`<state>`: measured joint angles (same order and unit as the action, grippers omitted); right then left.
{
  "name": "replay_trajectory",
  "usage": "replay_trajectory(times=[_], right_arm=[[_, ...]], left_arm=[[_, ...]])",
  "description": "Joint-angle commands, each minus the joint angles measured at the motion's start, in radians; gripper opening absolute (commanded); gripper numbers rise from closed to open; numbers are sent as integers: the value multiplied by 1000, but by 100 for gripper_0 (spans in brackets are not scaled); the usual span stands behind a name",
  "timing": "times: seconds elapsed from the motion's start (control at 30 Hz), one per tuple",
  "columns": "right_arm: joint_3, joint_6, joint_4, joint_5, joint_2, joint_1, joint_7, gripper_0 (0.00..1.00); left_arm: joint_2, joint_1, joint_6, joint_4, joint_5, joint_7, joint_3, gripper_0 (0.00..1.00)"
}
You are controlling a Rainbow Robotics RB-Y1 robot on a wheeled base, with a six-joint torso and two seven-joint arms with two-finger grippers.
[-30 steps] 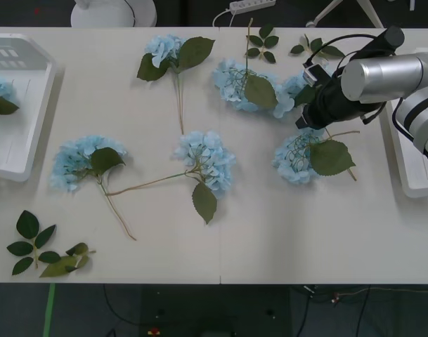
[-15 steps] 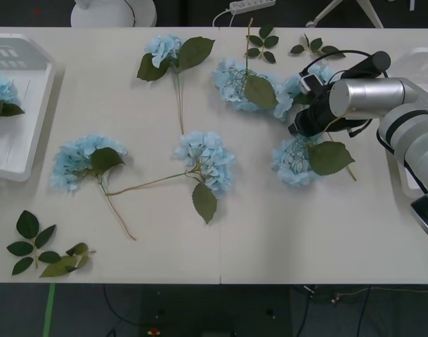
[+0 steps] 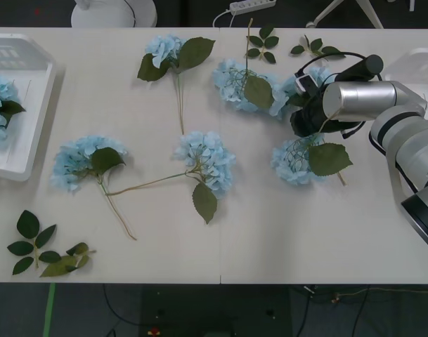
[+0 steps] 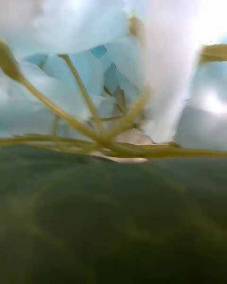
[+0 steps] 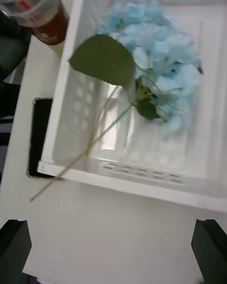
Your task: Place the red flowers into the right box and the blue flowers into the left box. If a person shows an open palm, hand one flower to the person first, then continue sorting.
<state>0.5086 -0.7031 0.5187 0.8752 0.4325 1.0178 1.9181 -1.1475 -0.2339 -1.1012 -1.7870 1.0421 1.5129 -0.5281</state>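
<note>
Right gripper [image 3: 303,121] low among blue flowers [image 3: 295,160] on worktop [image 3: 270,232], grip state can't tell; left gripper [image 5: 113,246] released over left box [image 5: 142,175]; next: grasp stem.

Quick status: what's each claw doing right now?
Left claw: open, holding nothing, above the table next to the left box that holds a blue flower.
Right claw: down among the blue flowers; open or shut cannot be told.

Six pale blue flowers [image 3: 206,159] with green leaves and tan stems lie scattered across the table — one more [image 5: 156,83] lies in the left box [image 5: 142,173], a white slotted tray — and the right box [image 3: 419,67] sits at the table's right edge.
</note>
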Motion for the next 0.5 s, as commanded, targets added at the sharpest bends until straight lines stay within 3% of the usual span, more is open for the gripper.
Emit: replay_trajectory(times=[0.03,0.2,0.33,0.5], right_arm=[[-7,19,-17,-16,-23,36,7,0],[-7,5,-9,-9,-12,41,19,0],[-18,-122,44,1,46,71,41,0],[-59,-320,153,30,147,90,96,0]], left_arm=[[37,-47,-78,-192,49,-174,-35,100],[120,-61,-77,-367,-97,-395,69,100],[196,-25,-78,-453,-290,-596,235,100],[250,48,-81,-448,-439,-738,410,100]])
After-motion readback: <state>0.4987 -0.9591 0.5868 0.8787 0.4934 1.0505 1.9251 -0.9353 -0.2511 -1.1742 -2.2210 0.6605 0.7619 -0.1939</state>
